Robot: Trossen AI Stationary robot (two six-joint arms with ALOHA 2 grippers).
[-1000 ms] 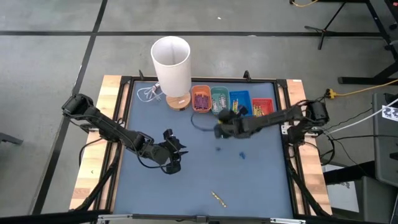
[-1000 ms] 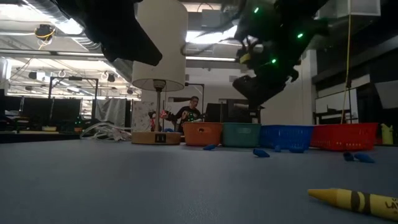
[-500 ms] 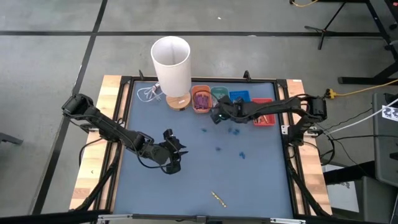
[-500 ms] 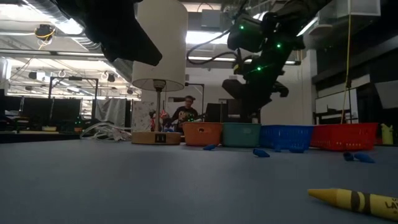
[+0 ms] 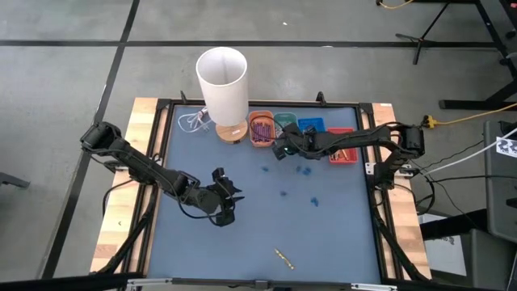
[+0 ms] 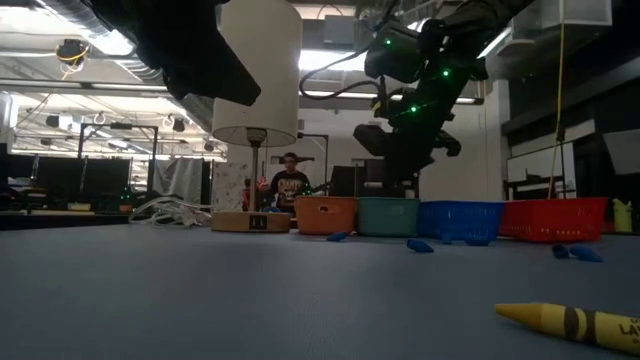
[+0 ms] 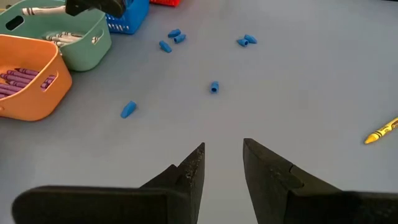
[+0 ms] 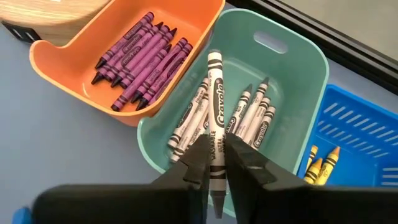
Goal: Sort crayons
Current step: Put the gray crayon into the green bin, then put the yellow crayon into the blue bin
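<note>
My right gripper (image 8: 215, 148) hangs over the teal tray (image 8: 292, 46) at the far edge, shut on a white crayon (image 8: 214, 93). More white crayons (image 8: 252, 118) lie in that tray. Purple crayons (image 8: 140, 59) fill the orange tray (image 5: 261, 129), and yellow ones (image 8: 320, 163) lie in the blue tray (image 5: 311, 127). One yellow crayon (image 5: 283, 257) lies flat on the mat near the front edge. My left gripper (image 7: 222, 155) stands open above the mat's left middle (image 5: 222, 212), with nothing between its fingers. My right gripper pinches the white crayon between its two fingers at the wrapped shaft (image 8: 215, 132), toward the crayon's nearer, pointed end. The fingers slant down from the table's right, and the crayon lies along them, its flat end sticking out over the teal tray.
A white lamp (image 5: 222, 81) on a wooden base stands at the far left beside the trays. A red tray (image 5: 342, 137) ends the row on the right. Small blue bits (image 5: 303, 171) are scattered on the mat's middle (image 7: 213, 87). A person stands in the room behind (image 6: 290, 185).
My right gripper has swung from over the middle of the mat toward the far edge and has rolled about its own line. It has then stayed over the teal tray with the white crayon. My left arm has kept still.
</note>
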